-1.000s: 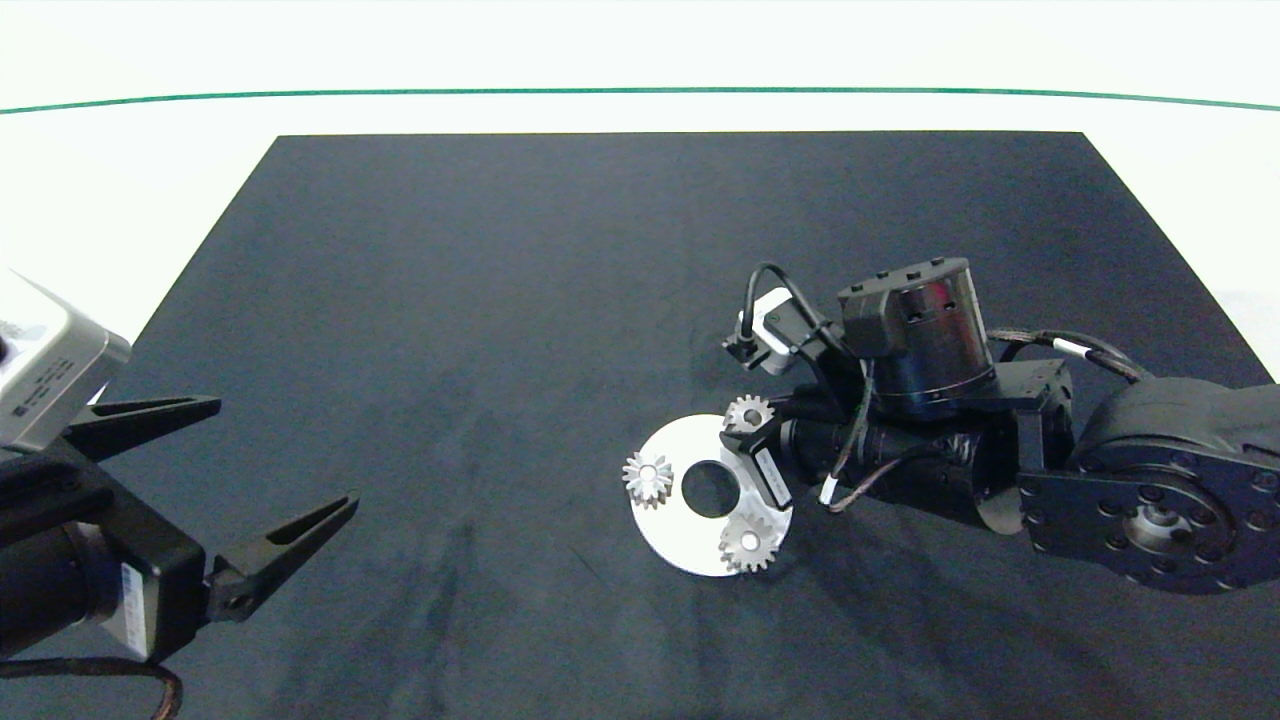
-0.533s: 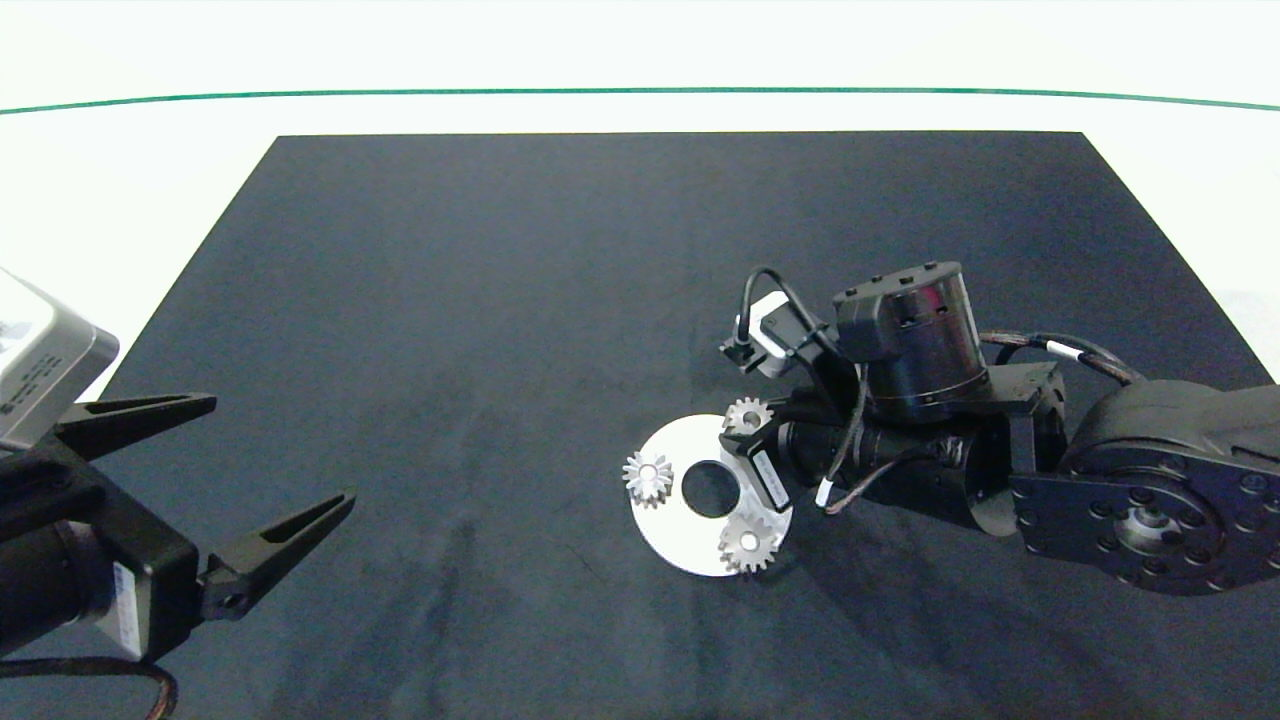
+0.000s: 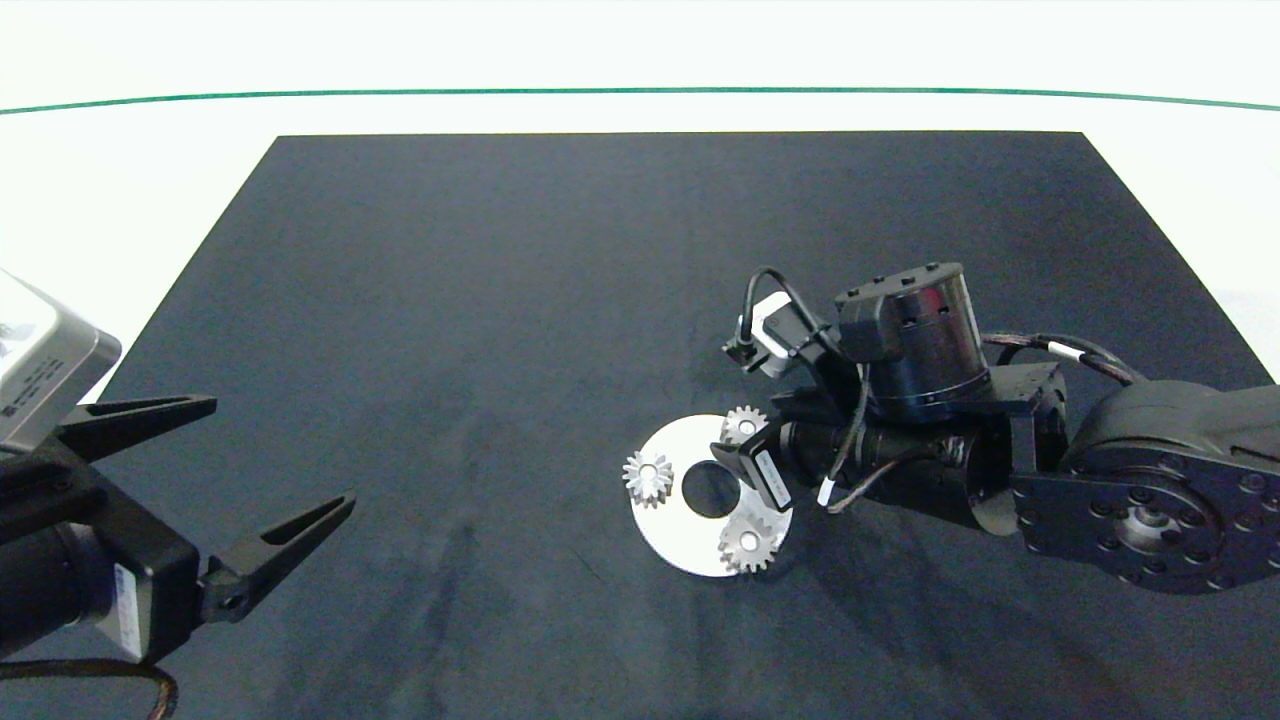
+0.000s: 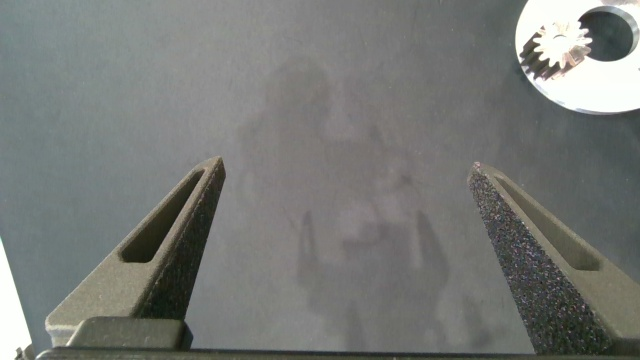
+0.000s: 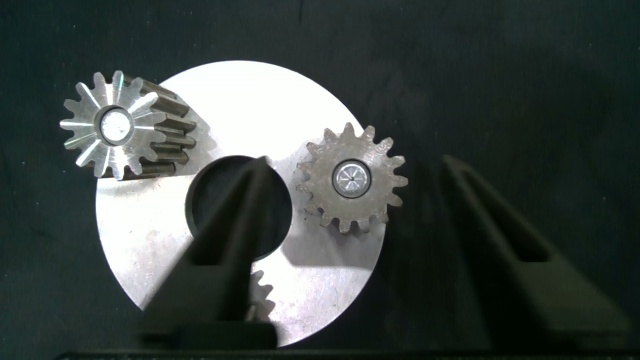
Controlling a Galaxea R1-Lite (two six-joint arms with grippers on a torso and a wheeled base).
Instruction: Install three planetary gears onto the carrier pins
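Silvery metal gears [image 3: 648, 478] sat on all three pins of the white disc [image 3: 672, 535], spaced round its centre hole. The right gripper [image 5: 345, 255] hovered over the disc, fingers spread wide on either side of one gear [image 5: 352, 179] without touching it. The left gripper [image 4: 345, 185] waited open, well apart. Such gears looked small, stiff and slippery; gripping across opposite teeth seemed safest.
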